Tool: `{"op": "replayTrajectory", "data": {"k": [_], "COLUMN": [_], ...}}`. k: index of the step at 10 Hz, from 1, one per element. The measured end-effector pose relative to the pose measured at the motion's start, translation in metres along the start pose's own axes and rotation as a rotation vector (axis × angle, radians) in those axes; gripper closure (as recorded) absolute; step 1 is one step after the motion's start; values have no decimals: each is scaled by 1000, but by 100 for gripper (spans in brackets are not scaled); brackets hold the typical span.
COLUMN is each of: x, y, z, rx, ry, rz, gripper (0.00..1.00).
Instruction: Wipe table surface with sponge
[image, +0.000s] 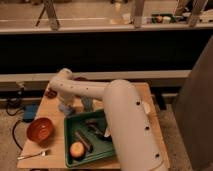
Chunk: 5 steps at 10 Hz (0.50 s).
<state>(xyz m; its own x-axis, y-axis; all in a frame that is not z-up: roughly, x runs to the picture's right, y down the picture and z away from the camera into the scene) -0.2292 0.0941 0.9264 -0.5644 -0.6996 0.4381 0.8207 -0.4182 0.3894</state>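
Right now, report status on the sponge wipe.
Gripper low over back-left table surface, at the sponge; hold not confirmed. Cup and green tray close beside; orange bowl front-left.

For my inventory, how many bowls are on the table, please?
1: the orange bowl, left of the green tray; the arm may hide others. The gripper hangs behind the tray.
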Motion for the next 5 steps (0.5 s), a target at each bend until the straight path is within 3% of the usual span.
{"op": "replayTrajectory", "data": {"k": [2, 5], "x": [19, 46], "y": [21, 8], "z": [7, 6], "rx": [-26, -47], "ry": [-13, -1], "rz": [54, 42], "gripper": [92, 92]}}
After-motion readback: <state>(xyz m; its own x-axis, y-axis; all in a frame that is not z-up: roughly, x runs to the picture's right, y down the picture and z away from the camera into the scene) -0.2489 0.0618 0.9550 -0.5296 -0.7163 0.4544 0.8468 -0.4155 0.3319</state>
